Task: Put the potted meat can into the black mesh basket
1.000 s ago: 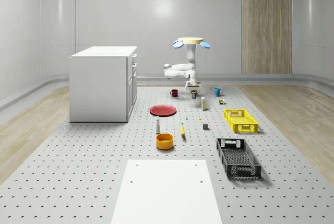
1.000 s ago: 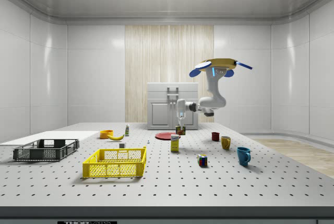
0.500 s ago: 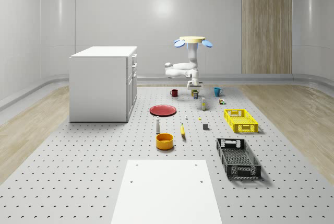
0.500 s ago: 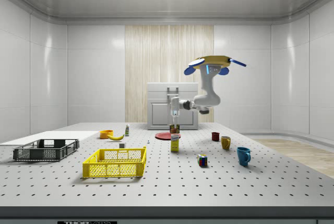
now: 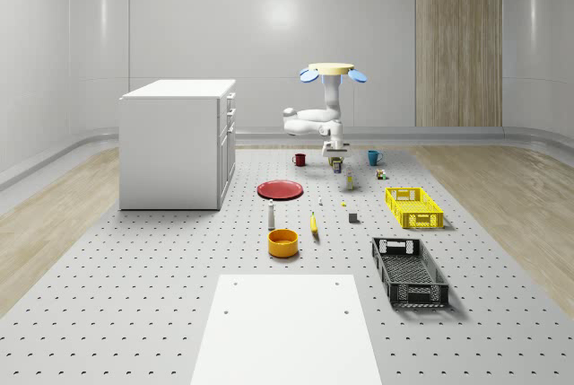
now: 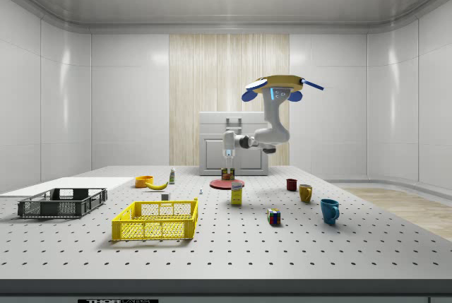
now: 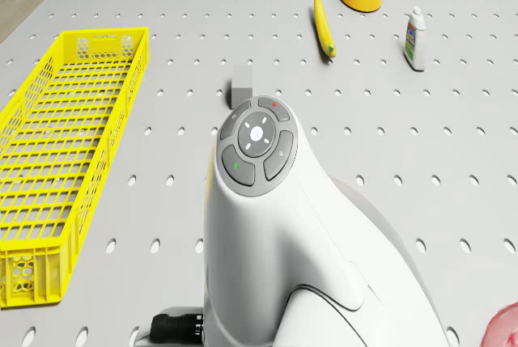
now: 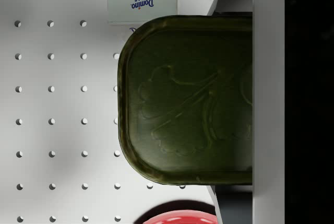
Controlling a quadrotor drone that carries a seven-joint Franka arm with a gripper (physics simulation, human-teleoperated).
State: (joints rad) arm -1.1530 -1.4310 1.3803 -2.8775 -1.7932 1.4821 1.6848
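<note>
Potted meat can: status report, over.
Gripper shut on potted meat can, carried clear of table. Drone hovers far from black mesh basket. Path open.

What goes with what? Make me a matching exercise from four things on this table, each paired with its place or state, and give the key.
Column one
1. potted meat can
2. black mesh basket
3. red plate
4. orange bowl

Column two
A. next to the banana
B. empty, front right in the whole-scene view
C. gripped by the fingers, below the hovering drone
D. lying flat, near the white cabinet

Pairs: 1-C, 2-B, 3-D, 4-A
</note>
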